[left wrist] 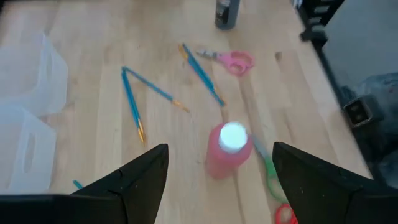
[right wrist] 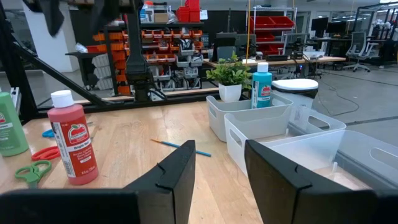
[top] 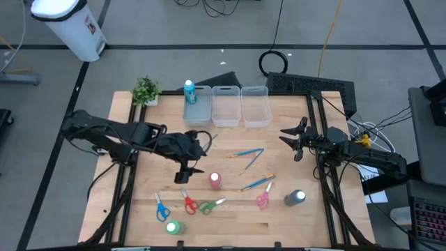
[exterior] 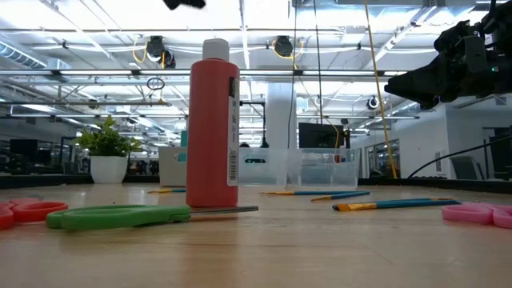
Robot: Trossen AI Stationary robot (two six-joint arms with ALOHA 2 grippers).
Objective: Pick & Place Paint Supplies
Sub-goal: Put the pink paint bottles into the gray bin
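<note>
Pink-red paint bottle (left wrist: 226, 151) stands upright near the middle of the counter (top: 230, 219), and my left pincer (top: 187, 172) hangs above it with its fingers spread wide and nothing between them. In the left wrist view the bottle is off the centre of the gap, closer to one finger. If I go down like this, I think that finger can hit the white cap and push the bottle over, because it is tall and narrow. A falling bottle may roll onto the green scissors (top: 208, 205) just beside it, or onto the red scissors (top: 189, 204) near them. A low grip can also catch the green handle together with the bottle.

The blue paint bottle (top: 189, 91) already stands in the clear bin (top: 198, 110) nearest the plant, so the carry must not knock it.

My right pincer (top: 296, 141) waits over the counter's right side, half spread and empty, well apart from the dark grey bottle (top: 295, 198).
</note>
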